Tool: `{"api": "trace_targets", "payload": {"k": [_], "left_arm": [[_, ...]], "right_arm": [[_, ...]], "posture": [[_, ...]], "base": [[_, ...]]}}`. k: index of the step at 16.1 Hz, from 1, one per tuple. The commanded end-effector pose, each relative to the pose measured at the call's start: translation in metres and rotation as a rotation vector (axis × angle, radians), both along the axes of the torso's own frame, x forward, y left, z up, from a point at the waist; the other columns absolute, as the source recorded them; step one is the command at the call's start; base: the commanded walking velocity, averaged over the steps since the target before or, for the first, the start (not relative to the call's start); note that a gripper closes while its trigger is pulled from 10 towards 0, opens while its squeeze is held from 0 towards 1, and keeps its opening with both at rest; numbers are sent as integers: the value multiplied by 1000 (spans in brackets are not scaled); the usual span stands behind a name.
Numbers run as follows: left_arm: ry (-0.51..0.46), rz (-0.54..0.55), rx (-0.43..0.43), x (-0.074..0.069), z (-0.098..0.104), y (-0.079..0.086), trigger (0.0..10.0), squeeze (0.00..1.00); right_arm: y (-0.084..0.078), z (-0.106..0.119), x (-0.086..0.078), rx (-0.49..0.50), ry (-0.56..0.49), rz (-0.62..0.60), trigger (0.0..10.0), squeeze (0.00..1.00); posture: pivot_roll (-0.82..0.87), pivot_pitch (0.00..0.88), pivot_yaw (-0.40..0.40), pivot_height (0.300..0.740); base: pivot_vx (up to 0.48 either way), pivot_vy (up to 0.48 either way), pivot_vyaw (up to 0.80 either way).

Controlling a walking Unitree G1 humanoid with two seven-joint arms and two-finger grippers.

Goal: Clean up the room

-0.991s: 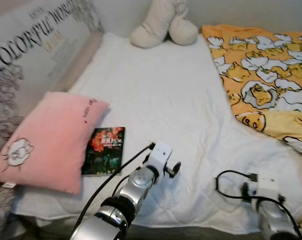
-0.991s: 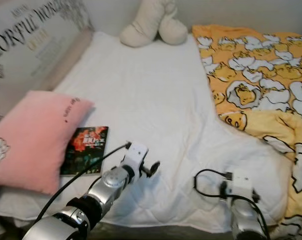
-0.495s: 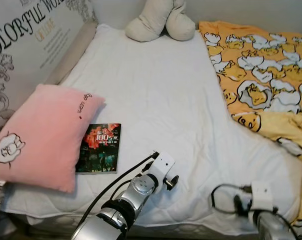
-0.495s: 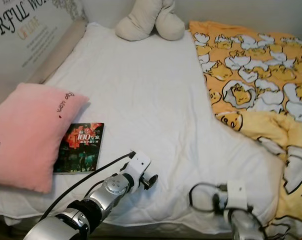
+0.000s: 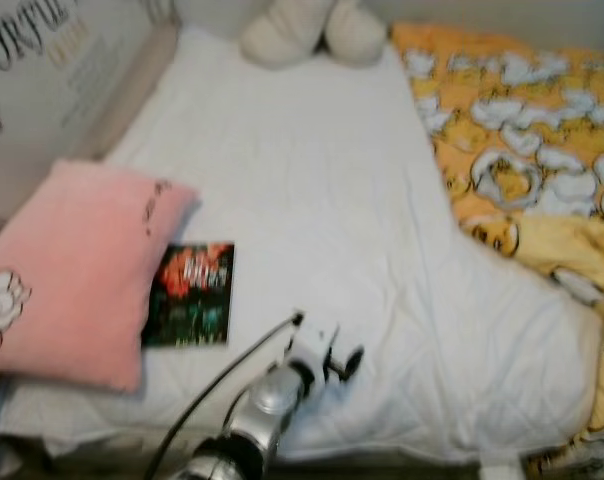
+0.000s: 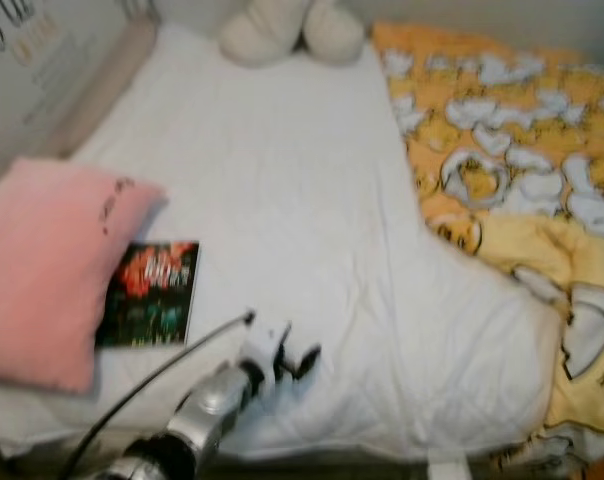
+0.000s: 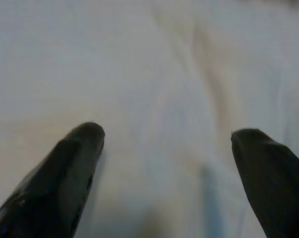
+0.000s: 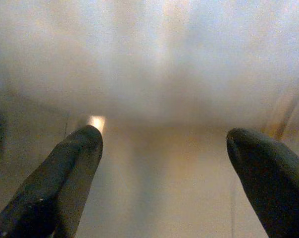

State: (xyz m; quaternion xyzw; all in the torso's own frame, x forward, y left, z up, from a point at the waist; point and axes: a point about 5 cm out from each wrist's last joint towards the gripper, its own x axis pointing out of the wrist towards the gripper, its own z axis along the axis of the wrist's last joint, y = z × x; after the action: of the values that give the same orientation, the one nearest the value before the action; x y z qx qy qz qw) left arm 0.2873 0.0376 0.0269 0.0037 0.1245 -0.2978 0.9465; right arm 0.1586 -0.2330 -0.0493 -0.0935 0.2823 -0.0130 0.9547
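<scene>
We hold our left claw released, fingers spread, above the bed's near edge. A book lies beside the pink pillow. Wide white sheet spreads toward the yellow blanket; our right claw hangs released below the mattress edge.

Head views were motion-blurred; the book cover text was unreadable, and the pillow was cut off at frame left.

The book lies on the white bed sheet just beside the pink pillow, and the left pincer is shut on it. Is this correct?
Not quite. The book does lie on the white bed sheet beside the pink pillow, but the left pincer is open and holds nothing; the left wrist view shows its fingers wide apart over bare sheet.
</scene>
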Motion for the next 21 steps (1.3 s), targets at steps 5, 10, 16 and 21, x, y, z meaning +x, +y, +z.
{"api": "trace_targets", "payload": {"k": [5,10,16,21], "left_arm": [[-215,135,-151,28,60,27,10000,0],[-252,241,31,56,64,30,10000,0],[-197,170,-61,56,72,-14,10000,0],[-159,164,-101,53,75,-36,10000,0]], "right_arm": [[21,88,68,10,-496,-31,10000,0],[10,102,81,-116,-571,-75,10000,0],[0,111,75,-160,-606,-187,10000,0],[-6,122,112,-105,-595,-299,10000,0]], "posture": [[74,0,-8,740],[9,46,-28,740],[-75,137,-3,740],[-40,151,5,740]], "base": [[0,0,0],[0,0,0],[141,-264,0],[342,-328,0]]}}
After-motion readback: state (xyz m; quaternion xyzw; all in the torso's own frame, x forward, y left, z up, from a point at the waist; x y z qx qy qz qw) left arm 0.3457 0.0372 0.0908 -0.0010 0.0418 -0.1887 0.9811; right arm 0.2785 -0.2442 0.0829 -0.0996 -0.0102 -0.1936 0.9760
